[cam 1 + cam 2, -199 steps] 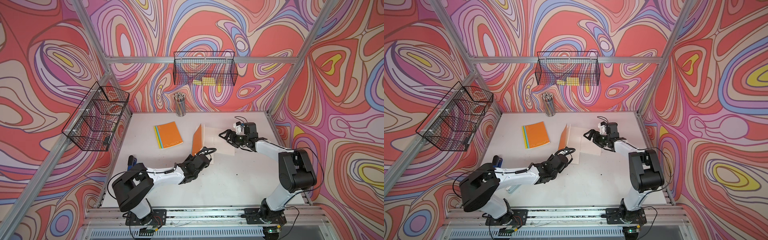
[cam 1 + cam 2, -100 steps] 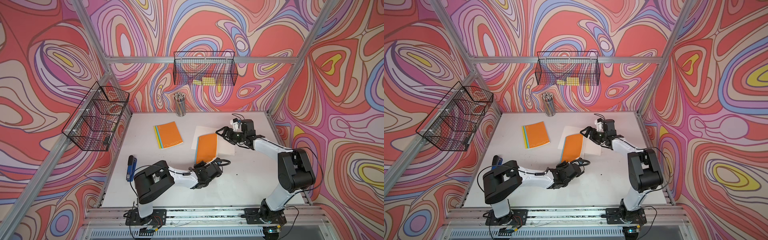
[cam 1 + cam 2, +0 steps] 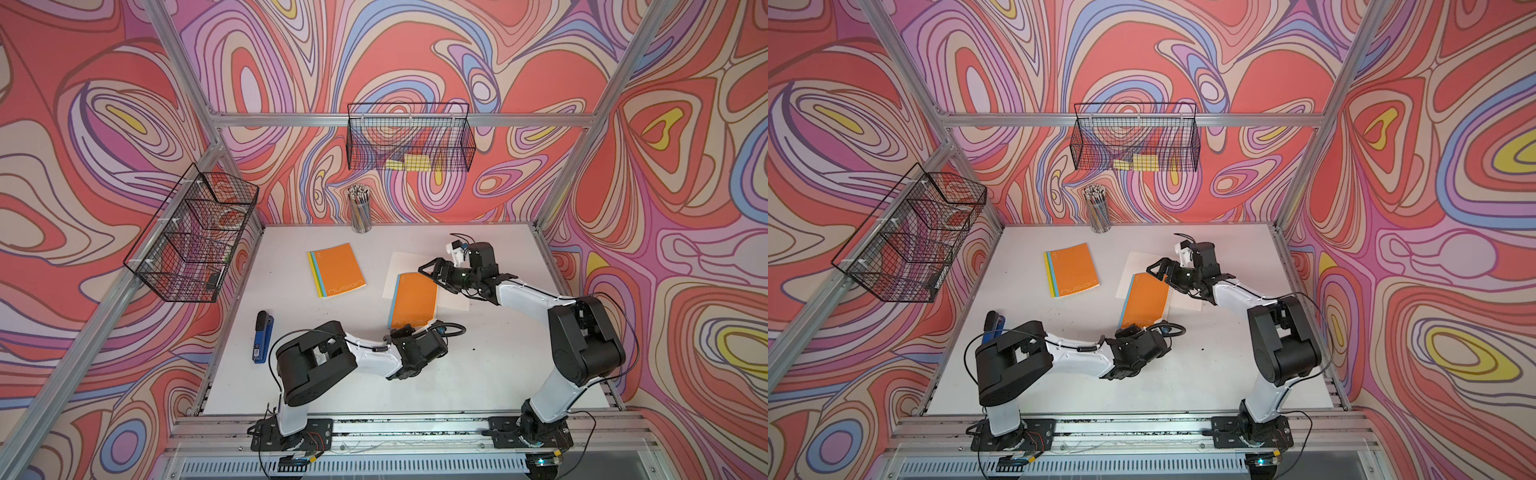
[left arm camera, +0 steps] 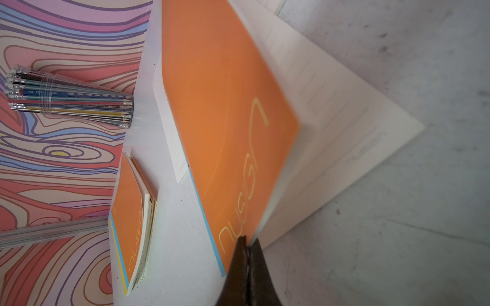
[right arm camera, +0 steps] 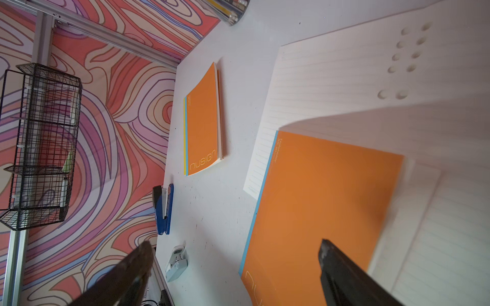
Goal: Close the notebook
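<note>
left claw [image 3: 402,331] closed tight, pinching the near edge of the orange cover | notebook [image 3: 414,301] in the middle of the table [image 3: 498,365], cover lying almost flat on its white pages | right claw [image 3: 434,276] wide open at the notebook's far corner, holding nothing | farther back: second orange notebook [image 3: 336,270], then pencil cup [image 3: 360,212] by the wall

Orange notebook [image 3: 413,300] on table [image 3: 332,386], cover nearly down over cream pages.
</note>
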Controlling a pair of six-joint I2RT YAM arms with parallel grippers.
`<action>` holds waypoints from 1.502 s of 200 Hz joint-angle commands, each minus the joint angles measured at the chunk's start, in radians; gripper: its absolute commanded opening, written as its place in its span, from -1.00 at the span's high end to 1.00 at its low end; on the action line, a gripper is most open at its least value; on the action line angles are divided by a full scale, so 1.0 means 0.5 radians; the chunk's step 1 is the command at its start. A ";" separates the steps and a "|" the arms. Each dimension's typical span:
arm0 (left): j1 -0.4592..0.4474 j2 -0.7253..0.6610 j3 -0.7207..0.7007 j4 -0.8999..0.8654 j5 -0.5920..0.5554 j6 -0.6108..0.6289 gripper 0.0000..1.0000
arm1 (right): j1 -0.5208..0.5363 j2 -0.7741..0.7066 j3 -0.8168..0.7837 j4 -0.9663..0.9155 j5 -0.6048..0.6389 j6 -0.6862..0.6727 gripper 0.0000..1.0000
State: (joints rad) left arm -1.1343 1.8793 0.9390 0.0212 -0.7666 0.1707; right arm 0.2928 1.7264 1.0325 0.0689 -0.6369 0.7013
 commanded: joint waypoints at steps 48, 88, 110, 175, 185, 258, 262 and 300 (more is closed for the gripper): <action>-0.057 0.013 0.052 -0.247 -0.010 -0.185 1.00 | 0.052 0.034 -0.164 0.094 0.013 0.047 -0.97; -0.068 0.033 0.088 -0.269 -0.013 -0.188 0.96 | 0.059 0.034 -0.209 0.111 0.024 0.044 -0.97; -0.077 0.048 0.107 -0.286 -0.013 -0.188 0.90 | 0.059 0.052 -0.233 0.117 0.022 0.032 -0.97; -0.129 -0.002 0.142 -0.402 0.010 -0.278 0.49 | 0.059 0.155 -0.258 0.190 0.017 0.032 -0.97; -0.133 -0.030 0.164 -0.441 0.053 -0.327 0.46 | 0.057 0.165 -0.252 0.176 0.023 0.016 -0.97; -0.018 -0.525 -0.083 -0.312 0.706 -0.440 0.35 | 0.059 0.189 -0.251 0.154 0.022 -0.015 -0.97; 0.012 -0.557 -0.096 -0.303 0.757 -0.454 0.35 | 0.059 0.187 -0.252 0.148 0.021 -0.016 -0.97; 0.315 -0.786 -0.167 -0.280 1.239 -0.558 0.34 | 0.058 0.161 -0.256 0.090 0.041 -0.053 -0.97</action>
State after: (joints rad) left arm -1.0496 1.5429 0.8680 -0.1310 -0.3382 -0.0505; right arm 0.3157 1.8088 0.9104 0.1383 -0.6342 0.7002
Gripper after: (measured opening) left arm 0.328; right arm 0.984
